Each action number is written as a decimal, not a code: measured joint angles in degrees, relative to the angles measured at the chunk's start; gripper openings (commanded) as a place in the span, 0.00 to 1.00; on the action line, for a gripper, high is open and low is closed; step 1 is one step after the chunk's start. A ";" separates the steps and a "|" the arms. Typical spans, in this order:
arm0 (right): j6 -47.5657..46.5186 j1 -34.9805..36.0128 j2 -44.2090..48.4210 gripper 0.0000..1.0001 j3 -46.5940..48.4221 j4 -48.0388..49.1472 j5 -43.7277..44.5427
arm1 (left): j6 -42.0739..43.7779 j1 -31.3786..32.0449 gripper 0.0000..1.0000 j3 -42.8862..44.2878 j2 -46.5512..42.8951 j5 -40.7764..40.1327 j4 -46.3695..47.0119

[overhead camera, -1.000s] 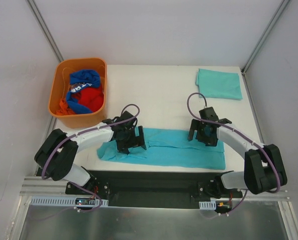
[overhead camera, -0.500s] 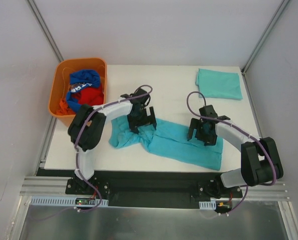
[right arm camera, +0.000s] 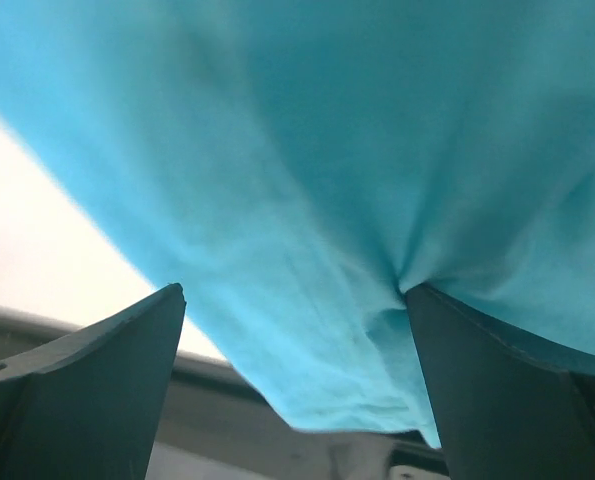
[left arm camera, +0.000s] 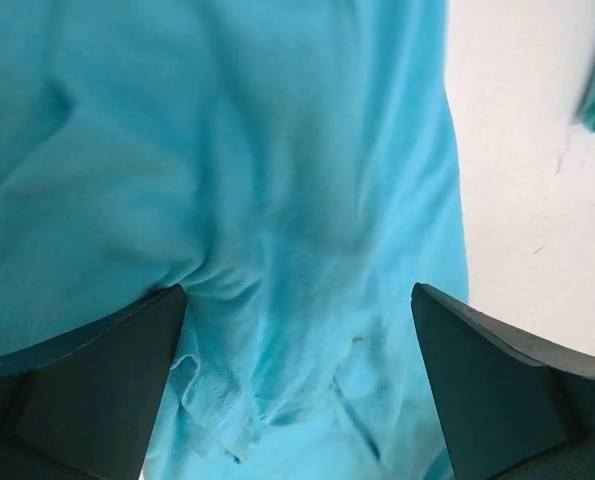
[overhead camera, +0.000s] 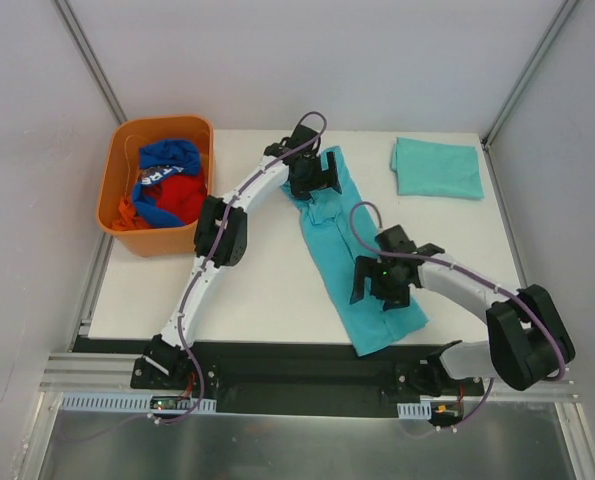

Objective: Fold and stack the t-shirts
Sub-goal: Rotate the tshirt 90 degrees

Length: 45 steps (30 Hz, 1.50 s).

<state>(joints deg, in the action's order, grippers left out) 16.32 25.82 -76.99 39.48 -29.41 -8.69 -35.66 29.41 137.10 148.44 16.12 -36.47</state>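
Stretching diagonally across the desk (overhead camera: 257, 290), the t-shirt (overhead camera: 332, 235) runs lengthwise from the left tool (overhead camera: 314, 180) to the nearer right tool (overhead camera: 382, 287); both tools gape wide.

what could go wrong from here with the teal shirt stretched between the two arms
The unfolded t-shirt ends at the table's near edge, so that end could slide off. Both the left gripper and right gripper show spread fingers with cloth only puckered against them, so the fabric may slip or crease. The left arm reaches far out, close to the folded t-shirt, and might nudge it.
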 measured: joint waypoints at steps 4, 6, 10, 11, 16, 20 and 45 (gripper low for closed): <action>2.49 9.55 -1.05 0.97 -0.04 2.14 -5.29 | 0.04 -0.92 0.99 6.40 4.09 2.03 0.26; 3.63 12.85 -1.99 0.97 0.31 3.37 -7.41 | -0.39 -1.57 0.99 6.99 4.57 3.48 0.52; 4.70 19.41 -5.55 0.97 3.02 4.57 -9.31 | -1.29 -2.89 0.99 7.10 5.03 6.36 2.10; 4.70 21.00 -6.56 0.97 3.93 4.83 -9.68 | -1.33 -3.08 0.99 7.10 5.11 6.73 2.60; 4.68 24.76 -9.42 0.97 7.76 4.85 -9.99 | -2.71 -4.24 0.99 7.15 6.69 10.56 9.46; 4.39 24.41 -9.14 0.97 12.07 1.14 -5.97 | -5.09 -5.18 0.99 7.17 8.11 12.48 16.59; 7.06 10.34 20.26 0.98 2.27 -11.98 10.27 | 1.57 -0.74 0.99 -52.30 -61.83 4.92 25.51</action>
<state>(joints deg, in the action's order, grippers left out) 23.38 36.16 -56.73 41.76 -41.39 1.58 -34.09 28.67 84.79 86.61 21.04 -10.96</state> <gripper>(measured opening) 0.968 0.993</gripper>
